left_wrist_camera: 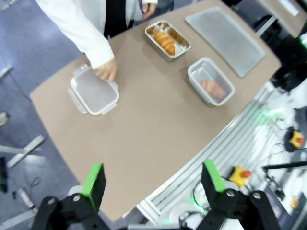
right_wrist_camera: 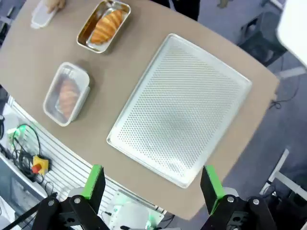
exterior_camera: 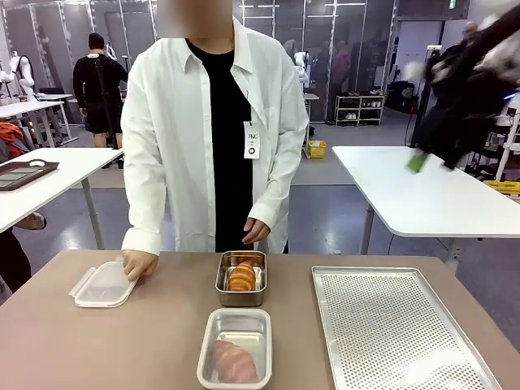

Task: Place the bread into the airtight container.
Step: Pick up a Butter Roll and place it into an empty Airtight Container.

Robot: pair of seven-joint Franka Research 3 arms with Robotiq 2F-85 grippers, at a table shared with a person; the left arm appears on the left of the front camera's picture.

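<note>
While both grippers, left gripper (left_wrist_camera: 153, 184) and right gripper (right_wrist_camera: 151, 184), hang wide open and empty above the near table edge (exterior_camera: 49, 357), bare brown tabletop surrounds everything. Pink bread (exterior_camera: 233, 362) lies in the clear rounded container (exterior_camera: 236, 318), long axis toward the person; a croissant (exterior_camera: 242, 276) fills the steel tin (exterior_camera: 221, 284); perforated tray (exterior_camera: 390, 325) sits right.

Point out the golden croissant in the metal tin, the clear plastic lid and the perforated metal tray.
golden croissant (exterior_camera: 241, 276), front view, its middle.
clear plastic lid (exterior_camera: 101, 287), front view, its flat top.
perforated metal tray (right_wrist_camera: 184, 108), right wrist view, its bare centre.
</note>
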